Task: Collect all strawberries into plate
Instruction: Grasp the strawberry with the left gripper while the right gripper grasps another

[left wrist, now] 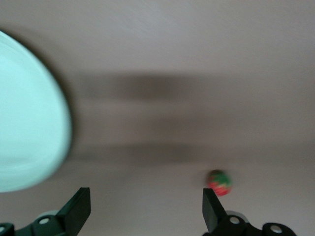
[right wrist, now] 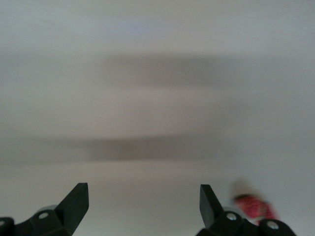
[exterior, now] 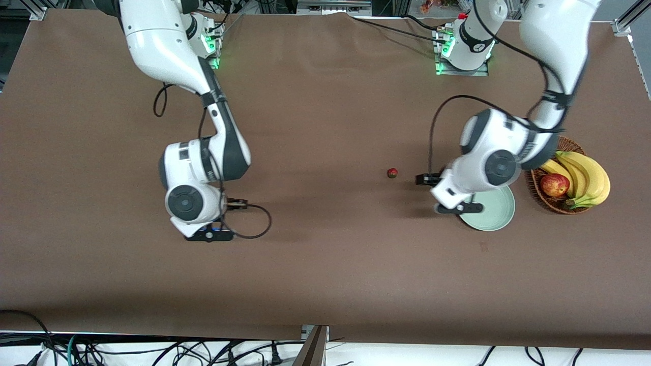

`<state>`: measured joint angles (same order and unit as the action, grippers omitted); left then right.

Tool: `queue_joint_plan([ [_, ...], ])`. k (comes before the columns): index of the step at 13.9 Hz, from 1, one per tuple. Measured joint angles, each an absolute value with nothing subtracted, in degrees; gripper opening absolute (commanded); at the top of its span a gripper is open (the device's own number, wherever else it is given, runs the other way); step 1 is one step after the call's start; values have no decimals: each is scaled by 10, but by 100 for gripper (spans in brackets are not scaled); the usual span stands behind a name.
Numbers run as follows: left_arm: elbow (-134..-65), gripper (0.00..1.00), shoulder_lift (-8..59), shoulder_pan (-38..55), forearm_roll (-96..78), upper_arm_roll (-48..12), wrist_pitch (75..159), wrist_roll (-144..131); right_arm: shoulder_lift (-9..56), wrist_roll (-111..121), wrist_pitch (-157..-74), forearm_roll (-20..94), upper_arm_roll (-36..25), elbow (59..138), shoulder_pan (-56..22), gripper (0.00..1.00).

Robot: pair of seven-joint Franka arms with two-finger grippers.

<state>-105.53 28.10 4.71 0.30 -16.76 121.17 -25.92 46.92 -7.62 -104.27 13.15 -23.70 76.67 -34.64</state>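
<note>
The left gripper [left wrist: 146, 214] hangs over the brown table [exterior: 325, 264] at the edge of the plate [exterior: 496, 211], with its fingers [left wrist: 78, 209] spread wide and nothing between them. The plate is a pale mint-green dish and lies toward the left arm's end of the table, just beside a wicker basket [exterior: 552, 203] that holds bananas [exterior: 585, 175] and an apple [exterior: 554, 184]. One strawberry [exterior: 392, 173] lies on the bare table, near the plate on the side toward the right arm's end.

The right gripper [right wrist: 143, 211] hangs over the table toward the right arm's end, its fingers [right wrist: 76, 206] likewise spread and empty. The right wrist view shows a second strawberry [right wrist: 253, 206] on the table just beside one fingertip.
</note>
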Motion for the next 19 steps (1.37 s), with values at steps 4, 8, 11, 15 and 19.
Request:
queue_joint_plan([
  [4,-1067,100,330,135,99,-168,1270,-445,463,44,-1062,132,-284,832,-343,100],
  [8,-1068,100,351,152,111,-165,1271,-470,413,146,-1143,132,-288,942,-344,100],
  [11,-1068,85,364,151,111,-163,1277,-470,377,226,-1170,132,-289,1002,-344,100],
  [15,-1065,78,366,151,111,-164,1285,-470,351,294,-1239,132,-289,1071,-346,100],
  [19,-1064,58,366,151,111,-164,1285,-481,347,342,-1296,132,-289,1112,-346,100],
])
